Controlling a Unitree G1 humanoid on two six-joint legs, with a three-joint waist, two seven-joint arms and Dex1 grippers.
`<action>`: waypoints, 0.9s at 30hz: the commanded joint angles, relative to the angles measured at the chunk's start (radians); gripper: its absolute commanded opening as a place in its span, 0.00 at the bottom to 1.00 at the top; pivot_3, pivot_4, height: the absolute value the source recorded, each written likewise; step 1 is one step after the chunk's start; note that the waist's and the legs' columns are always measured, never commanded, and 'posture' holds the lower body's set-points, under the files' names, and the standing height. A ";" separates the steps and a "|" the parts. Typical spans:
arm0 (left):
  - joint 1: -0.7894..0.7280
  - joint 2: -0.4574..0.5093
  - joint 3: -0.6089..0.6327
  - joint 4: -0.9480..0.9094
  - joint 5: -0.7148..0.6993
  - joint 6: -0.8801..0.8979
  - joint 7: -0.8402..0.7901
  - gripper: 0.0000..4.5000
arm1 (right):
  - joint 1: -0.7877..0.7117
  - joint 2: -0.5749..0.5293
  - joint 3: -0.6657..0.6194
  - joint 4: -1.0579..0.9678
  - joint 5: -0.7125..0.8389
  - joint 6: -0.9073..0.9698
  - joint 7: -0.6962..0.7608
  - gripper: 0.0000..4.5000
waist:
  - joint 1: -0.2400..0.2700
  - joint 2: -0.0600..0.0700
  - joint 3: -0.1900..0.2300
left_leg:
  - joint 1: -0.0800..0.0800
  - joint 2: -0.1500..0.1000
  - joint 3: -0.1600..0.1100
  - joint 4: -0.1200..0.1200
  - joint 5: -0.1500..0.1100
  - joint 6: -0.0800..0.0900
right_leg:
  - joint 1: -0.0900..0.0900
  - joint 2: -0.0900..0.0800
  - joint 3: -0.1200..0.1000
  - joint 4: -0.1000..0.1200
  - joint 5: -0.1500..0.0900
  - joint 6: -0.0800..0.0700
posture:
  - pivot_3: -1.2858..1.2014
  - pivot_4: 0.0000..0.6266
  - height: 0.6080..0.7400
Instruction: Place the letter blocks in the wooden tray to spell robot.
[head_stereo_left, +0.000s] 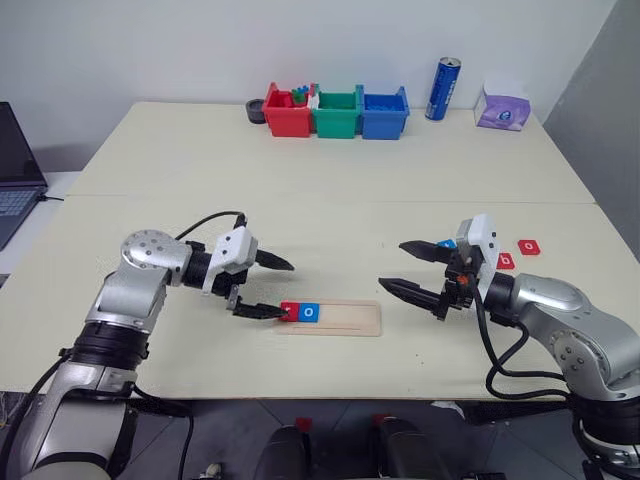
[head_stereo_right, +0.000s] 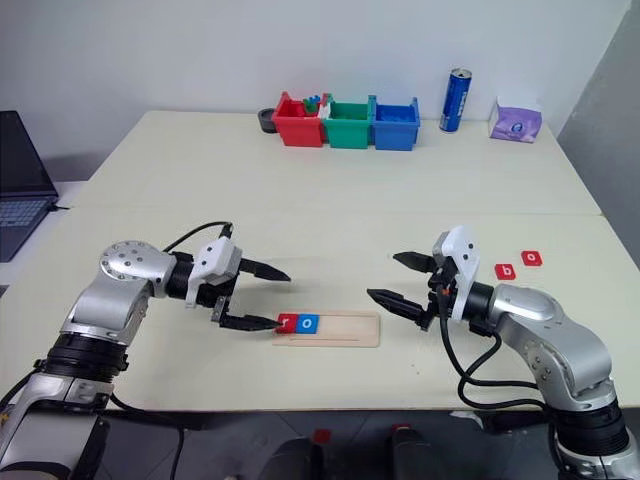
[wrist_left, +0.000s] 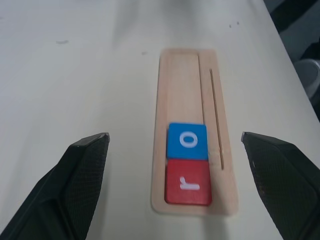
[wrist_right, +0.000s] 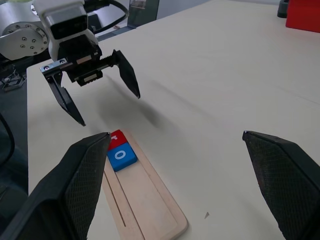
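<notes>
The left gripper (head_stereo_left: 268, 287) hangs empty with jaws spread, just left of the tray's (head_stereo_left: 345, 319) near end. In the tray, at that end, lie a red r (head_stereo_left: 290, 312) and a blue o (head_stereo_left: 309, 313), touching. Right of the tray the right gripper (head_stereo_left: 411, 268) is wide open, holding nothing. Beyond it on the counter (head_stereo_left: 330, 200) lie a red b (head_stereo_right: 505, 271) and a red o (head_stereo_right: 532, 258).

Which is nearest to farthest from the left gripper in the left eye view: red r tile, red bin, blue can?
From the left gripper:
1. Red r tile, in the tray, right beside its lower finger.
2. Red bin, at the table's far edge.
3. Blue can, far edge, further right.
</notes>
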 joint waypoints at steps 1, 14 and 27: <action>-0.033 -0.057 0.037 -0.114 -0.052 0.075 0.112 1.00 | 0.031 0.021 -0.072 -0.021 0.007 -0.019 -0.063 1.00 | 0.001 0.000 0.000 | 0.000 0.000 0.000 0.000 0.000 0.000 | 0.000 0.000 0.000 0.000 0.000 0.000 | 0.52 0.24 1.00; 0.027 -0.324 -0.092 -0.306 0.013 0.179 0.458 1.00 | 0.162 0.034 -0.252 0.135 -0.327 -0.116 -0.428 1.00 | -0.003 0.000 0.000 | 0.002 0.000 0.002 0.000 0.000 0.000 | 0.000 0.000 0.003 0.002 0.001 0.001 | 0.52 0.24 1.00; 0.008 -0.388 -0.188 -0.302 0.061 0.209 0.523 1.00 | 0.036 0.090 -0.263 0.413 -0.383 -0.174 -0.480 1.00 | -0.002 0.001 -0.001 | 0.002 -0.001 0.003 0.000 0.000 0.000 | 0.000 0.000 0.005 0.001 0.001 0.001 | 0.52 0.24 1.00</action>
